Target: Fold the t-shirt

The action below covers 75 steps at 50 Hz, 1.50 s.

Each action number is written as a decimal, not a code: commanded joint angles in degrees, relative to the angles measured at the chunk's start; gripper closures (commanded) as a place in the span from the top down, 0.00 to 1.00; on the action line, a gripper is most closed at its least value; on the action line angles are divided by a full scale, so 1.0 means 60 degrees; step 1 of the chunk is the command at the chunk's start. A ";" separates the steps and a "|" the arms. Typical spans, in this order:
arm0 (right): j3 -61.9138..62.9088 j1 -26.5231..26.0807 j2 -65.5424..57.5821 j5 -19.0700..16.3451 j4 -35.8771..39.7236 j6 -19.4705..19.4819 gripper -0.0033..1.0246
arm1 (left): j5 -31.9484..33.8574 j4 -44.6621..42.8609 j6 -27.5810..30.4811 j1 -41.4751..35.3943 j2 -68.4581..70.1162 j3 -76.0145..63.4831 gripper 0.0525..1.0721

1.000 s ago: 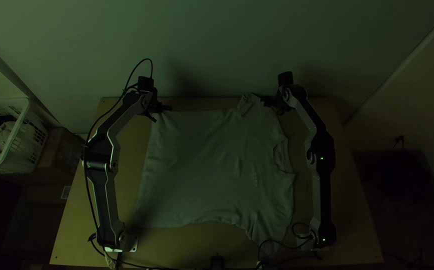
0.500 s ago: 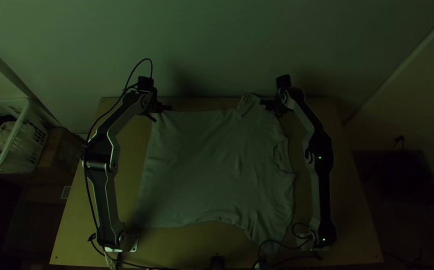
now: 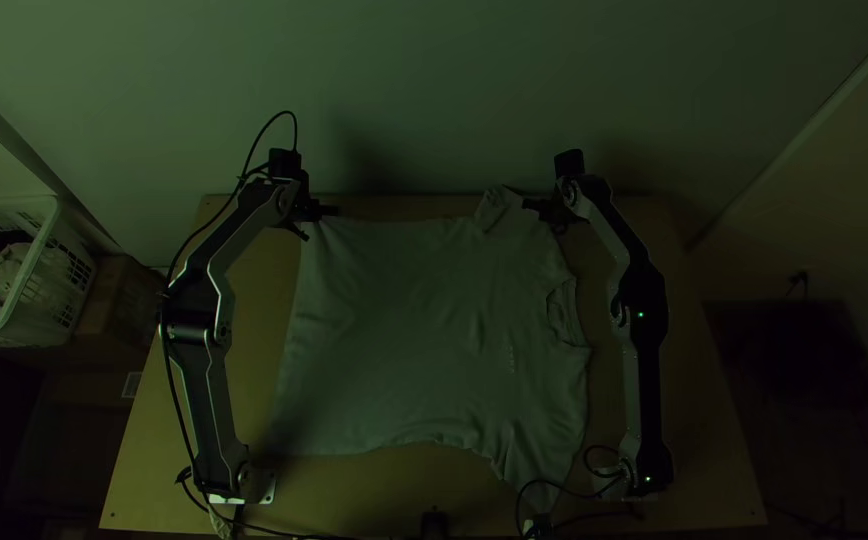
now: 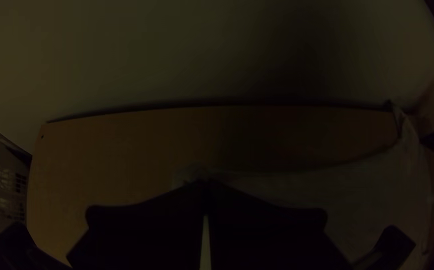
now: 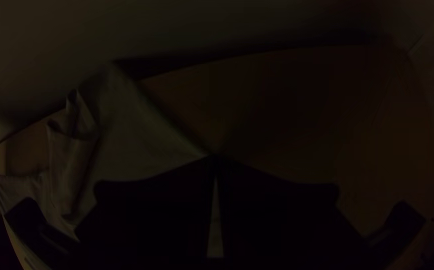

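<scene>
Apparently, the left hand (image 4: 204, 187) is closed on the t-shirt's far left hem corner, a small pinch right at the tips. The right hand (image 5: 216, 160) is also closed, nipping the garment's edge by the far sleeve (image 3: 494, 208), which lies rumpled and partly turned back. Between and nearer, the t-shirt (image 3: 419, 330) lies spread on the desk (image 3: 259, 355), hem left, collar (image 3: 566, 310) right, with light wrinkles.

The grips look shallow, so either edge could slip out once the cloth's weight comes on it. If one side rises or travels ahead of the other, the fold would likely skew. Near the right arm's base, a black cable (image 3: 586, 494) crosses the near sleeve (image 3: 534, 468) and might snag it if the cloth gets dragged.
</scene>
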<state>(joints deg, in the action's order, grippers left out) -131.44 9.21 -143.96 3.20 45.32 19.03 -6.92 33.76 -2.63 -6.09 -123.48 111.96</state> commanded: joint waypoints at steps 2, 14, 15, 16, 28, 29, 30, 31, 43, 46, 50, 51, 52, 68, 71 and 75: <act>-0.0198 -0.0246 0.0351 0.0199 -0.0215 0.0022 0.03 | -0.0019 -0.0177 -0.0425 0.0282 0.0351 0.0221 0.03; -0.0228 -0.0290 0.0644 0.0331 -0.0844 0.0037 0.03 | -0.0019 -0.0294 -0.0586 0.0311 0.0028 0.0807 0.03; -0.0228 -0.0305 0.0658 0.0345 -0.0903 0.0066 0.03 | -0.0019 -0.0294 -0.0616 0.0311 -0.0030 0.0910 0.03; -0.0228 -0.0305 0.0673 0.0345 -0.0976 0.0096 0.03 | -0.0019 -0.0294 -0.0660 0.0311 -0.0074 0.1012 0.03; -0.0242 -0.0246 0.0951 0.0360 -0.0859 0.0066 0.03 | -0.0019 -0.0060 -0.0806 0.0253 -0.0352 0.1701 0.03; -0.0198 -0.0232 0.0995 0.0360 -0.0830 0.0066 0.03 | -0.0019 0.0013 -0.0821 0.0253 -0.0352 0.1686 0.03; -0.0169 -0.0232 0.1054 0.0360 -0.0800 0.0066 0.03 | -0.0019 0.0116 -0.0850 0.0267 -0.0352 0.1672 0.03; -0.0140 -0.0217 0.1098 0.0360 -0.0757 0.0066 0.03 | -0.0019 0.0233 -0.0923 0.0297 -0.0352 0.1672 0.03; 0.0270 -0.0217 0.1581 0.0360 0.0005 -0.0183 0.03 | -0.0019 0.0380 -0.0923 0.0341 -0.0177 0.0866 0.03; 0.0446 -0.0232 0.1713 0.0360 0.0254 -0.0212 0.03 | -0.0019 0.0380 -0.0923 0.0341 -0.0162 0.0705 0.03; 0.0563 -0.0217 0.1786 0.0360 0.0723 -0.0300 0.03 | -0.0019 0.0336 -0.0938 0.0341 -0.0147 0.0514 0.03; 0.0593 -0.0217 0.1816 0.0360 0.0869 -0.0344 0.03 | -0.0019 0.0321 -0.0938 0.0341 -0.0147 0.0470 0.03; 0.0622 -0.0217 0.1816 0.0360 0.0943 -0.0359 0.03 | -0.0019 0.0321 -0.0923 0.0341 -0.0147 0.0441 0.03; 0.2277 -0.0129 0.2900 0.0272 0.0840 -0.0622 0.03 | 0.0626 -0.0470 -0.0689 0.0414 0.0570 -0.1068 0.03; 0.2541 -0.0100 0.3090 0.0257 0.0811 -0.0637 0.03 | 0.0626 -0.0587 -0.0616 0.0429 0.0775 -0.1375 0.03; 0.2922 -0.0085 0.3368 0.0272 0.0738 -0.0666 0.03 | 0.0626 -0.0690 -0.0542 0.0443 0.1054 -0.1727 0.03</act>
<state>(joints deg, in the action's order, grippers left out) -116.97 8.45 -127.79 4.51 50.06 15.79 -3.60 30.68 -6.79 -3.95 -122.13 104.36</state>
